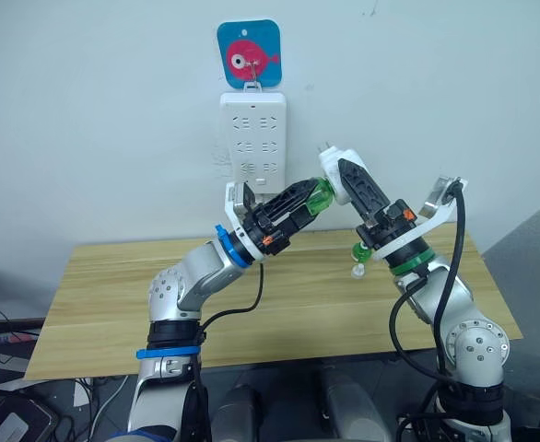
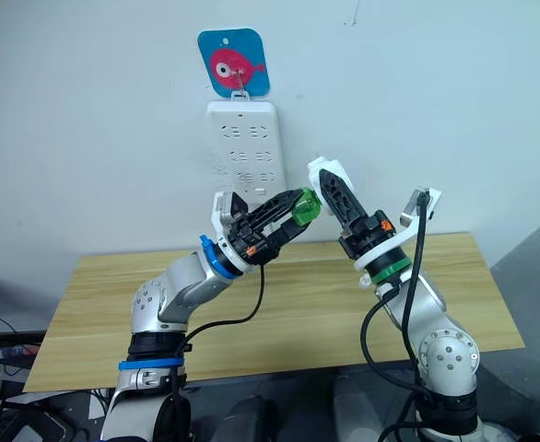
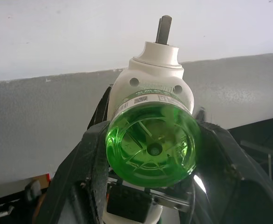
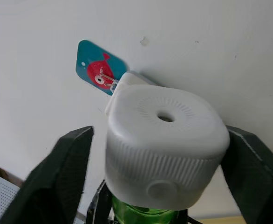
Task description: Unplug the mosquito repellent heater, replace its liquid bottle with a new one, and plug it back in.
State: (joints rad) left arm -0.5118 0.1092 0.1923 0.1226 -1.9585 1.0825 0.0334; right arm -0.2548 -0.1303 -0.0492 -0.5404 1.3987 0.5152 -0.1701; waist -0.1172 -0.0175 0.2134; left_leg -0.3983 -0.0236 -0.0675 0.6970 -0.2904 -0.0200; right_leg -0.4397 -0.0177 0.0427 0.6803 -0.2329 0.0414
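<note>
the mosquito repellent heater (image 1: 336,168) is up in mid-air above the tabletop (image 1: 113,295), my right gripper (image 1: 348,180) is closing on its white body, prongs pointing up toward the wall. at its 8 o'clock my left gripper (image 1: 309,195) is closed around the green liquid bottle (image 1: 319,198), which meets the heater's underside. the white power strip (image 1: 255,138) hangs on the wall at 10 o'clock of the heater, under a blue fish hook (image 1: 249,53). a small green bottle is on the tabletop, partly hidden behind my right arm.

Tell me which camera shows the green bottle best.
The left wrist view: the green bottle faces the camera base-on, between the left gripper's fingers. Both eye views show a small green patch; the right wrist view, a sliver under the heater.
</note>
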